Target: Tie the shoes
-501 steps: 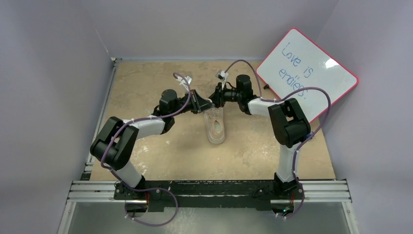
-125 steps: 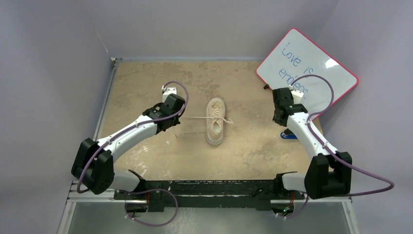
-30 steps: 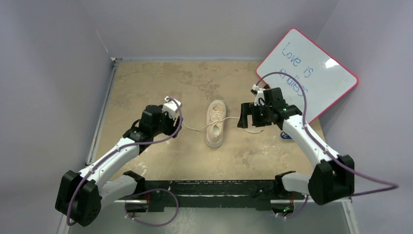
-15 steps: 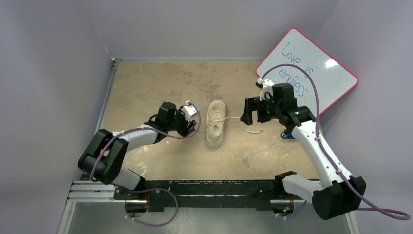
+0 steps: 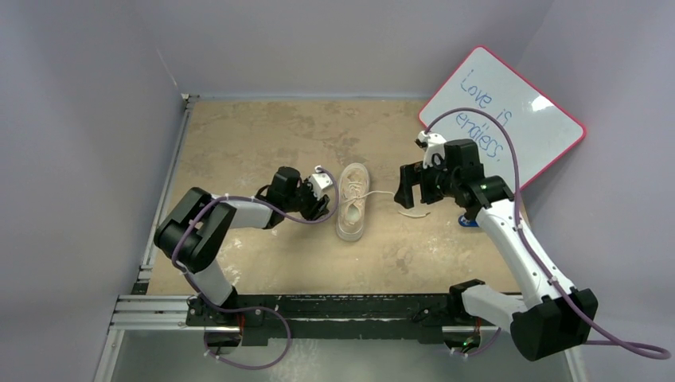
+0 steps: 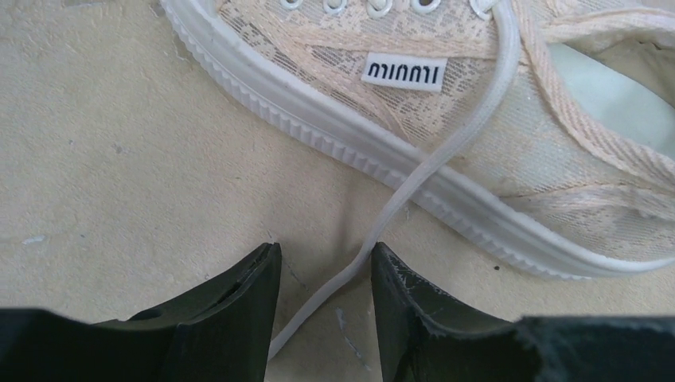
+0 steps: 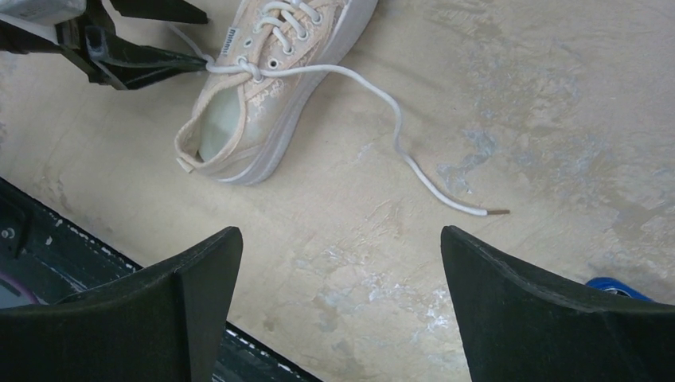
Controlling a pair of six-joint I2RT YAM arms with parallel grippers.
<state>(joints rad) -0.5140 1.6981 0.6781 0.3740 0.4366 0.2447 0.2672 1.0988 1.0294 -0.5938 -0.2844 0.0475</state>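
Sneaker (image 5: pixel 353 200) lay mid-surface (image 5: pixel 263 135), long axis running away from the arm bases. Your left tool (image 6: pixel 322 278), the nearer one, sat just beside its left flank, half-open, lace (image 6: pixel 446 151) running between the fingers, unpinched. Your right tool (image 7: pixel 342 247) gaped wide, empty.

Soft, even overhead light, pics sharp, slight glare on whiteboard (image 5: pixel 501 119).
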